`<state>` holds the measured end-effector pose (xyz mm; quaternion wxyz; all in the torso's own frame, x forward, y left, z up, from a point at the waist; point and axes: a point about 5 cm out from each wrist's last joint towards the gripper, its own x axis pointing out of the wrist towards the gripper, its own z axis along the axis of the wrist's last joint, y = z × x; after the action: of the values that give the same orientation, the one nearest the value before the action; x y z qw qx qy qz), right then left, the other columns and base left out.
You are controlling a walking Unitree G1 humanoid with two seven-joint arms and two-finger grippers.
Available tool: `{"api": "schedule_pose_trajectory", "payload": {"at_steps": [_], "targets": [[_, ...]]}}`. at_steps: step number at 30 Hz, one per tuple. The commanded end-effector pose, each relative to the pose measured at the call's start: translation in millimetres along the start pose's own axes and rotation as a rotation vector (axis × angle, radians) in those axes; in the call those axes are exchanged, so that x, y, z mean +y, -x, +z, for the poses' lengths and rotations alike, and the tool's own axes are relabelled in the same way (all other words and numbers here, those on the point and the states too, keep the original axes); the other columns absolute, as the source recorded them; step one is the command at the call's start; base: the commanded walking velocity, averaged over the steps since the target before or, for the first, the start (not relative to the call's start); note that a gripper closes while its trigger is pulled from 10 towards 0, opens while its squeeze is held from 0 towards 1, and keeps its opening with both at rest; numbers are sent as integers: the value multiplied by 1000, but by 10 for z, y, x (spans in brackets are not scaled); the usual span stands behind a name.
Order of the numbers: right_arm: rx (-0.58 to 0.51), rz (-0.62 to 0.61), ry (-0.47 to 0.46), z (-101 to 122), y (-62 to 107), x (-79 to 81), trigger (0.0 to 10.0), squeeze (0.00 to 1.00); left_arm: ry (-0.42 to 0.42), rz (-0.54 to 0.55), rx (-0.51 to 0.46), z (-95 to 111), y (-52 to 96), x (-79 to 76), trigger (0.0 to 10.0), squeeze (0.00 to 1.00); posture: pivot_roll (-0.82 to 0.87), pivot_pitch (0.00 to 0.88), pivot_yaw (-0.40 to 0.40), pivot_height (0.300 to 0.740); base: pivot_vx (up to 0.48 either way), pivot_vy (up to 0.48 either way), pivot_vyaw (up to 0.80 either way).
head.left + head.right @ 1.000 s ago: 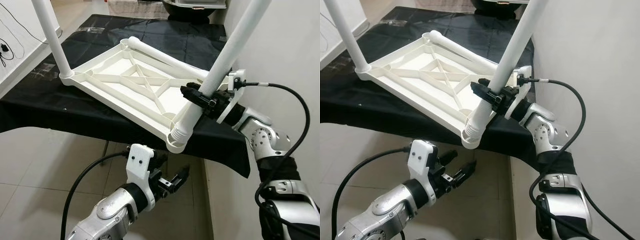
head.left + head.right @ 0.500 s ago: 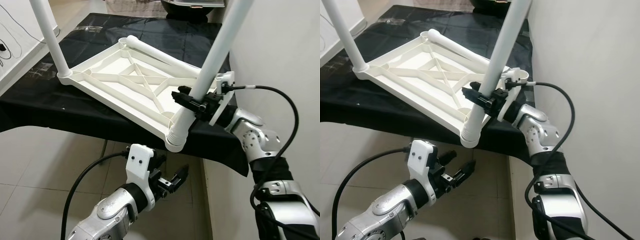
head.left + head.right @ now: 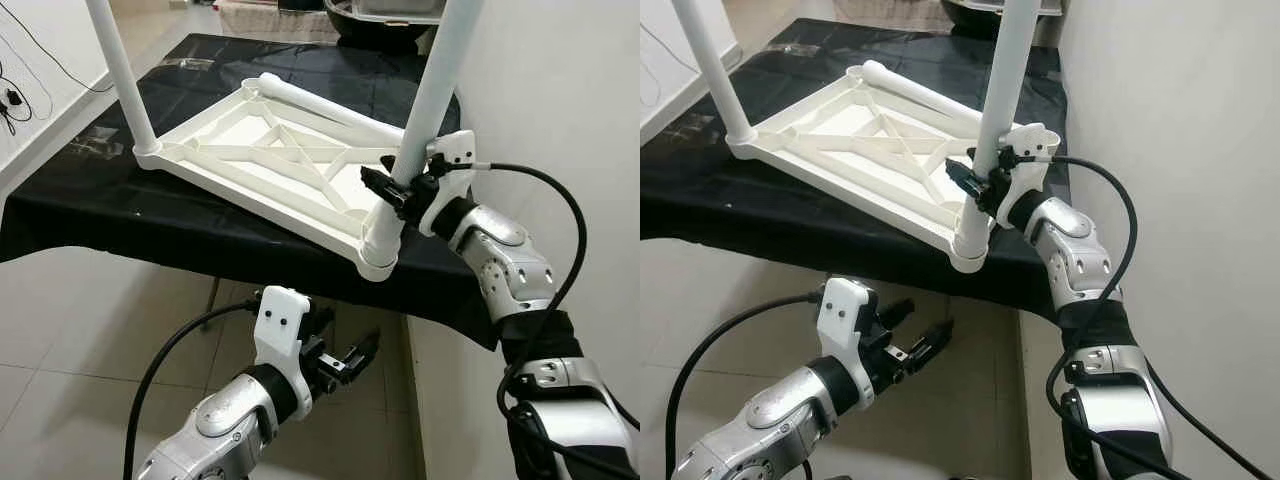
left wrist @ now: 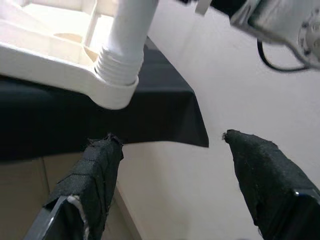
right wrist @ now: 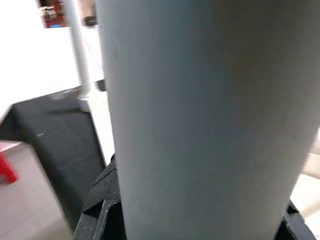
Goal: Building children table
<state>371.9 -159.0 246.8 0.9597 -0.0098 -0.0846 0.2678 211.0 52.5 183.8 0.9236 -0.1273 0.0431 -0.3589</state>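
Black-draped bench bears the upturned table; right end effector clamps its leg, left end effector gapes empty.

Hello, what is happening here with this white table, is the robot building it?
Yes. A white tabletop lies upside down on a black-covered table. The right hand is shut on a white leg standing in the near corner socket. The left hand hangs open in front of the table edge, holding nothing. Another leg stands at the far-left corner.
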Motion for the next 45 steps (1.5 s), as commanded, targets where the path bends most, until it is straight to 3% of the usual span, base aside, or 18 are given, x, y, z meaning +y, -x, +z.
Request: {"api": "schedule_pose_trajectory", "payload": {"at_steps": [1, 9, 14, 16, 17, 21, 26, 36, 38, 45], "targets": [[24, -65, 16, -59, 36, -43, 10000, 0, 1, 11, 0, -11, -4, 12, 10000, 0, 143, 137, -74, 740, 0, 0, 0], [83, -187, 9, -234, 18, -19, 10000, 0, -7, 22, -7, 11, -21, 44, 10000, 0, 144, 138, -72, 740, 0, 0, 0], [106, -416, -2, -321, 74, -169, 10000, 0, -12, 28, -12, 23, -27, 66, 10000, 0, 142, 142, -75, 740, 0, 0, 0], [106, -416, -2, -321, 74, -169, 10000, 0, -12, 28, -12, 23, -27, 66, 10000, 0, 142, 142, -75, 740, 0, 0, 0], [112, -504, -6, -348, 114, -207, 10000, 0, -14, 31, -13, 26, -31, 74, 10000, 0, 142, 142, -75, 740, 0, 0, 0], [119, -569, -5, -370, 146, -225, 10000, 0, -14, 33, -14, 28, -36, 80, 10000, 0, 139, 141, -73, 740, 0, 0, 0], [137, -809, -34, -391, 164, -87, 10000, 0, -20, 37, -24, 38, -84, 118, 10000, 0, 137, 130, -71, 740, 0, 0, 0], [117, -977, -58, -335, 110, 9, 10000, 0, -28, 41, -32, 53, -107, 143, 10000, 0, 139, 122, -72, 740, 0, 0, 0], [98, -1084, -64, -287, 72, 101, 10000, 0, -32, 45, -37, 59, -120, 159, 10000, 0, 137, 114, -71, 740, 0, 0, 0], [57, -1213, -52, -206, 48, 380, 10000, 0, -41, 57, -47, 74, -149, 214, 10000, 0, 138, 109, -72, 740, 0, 0, 0]]}}
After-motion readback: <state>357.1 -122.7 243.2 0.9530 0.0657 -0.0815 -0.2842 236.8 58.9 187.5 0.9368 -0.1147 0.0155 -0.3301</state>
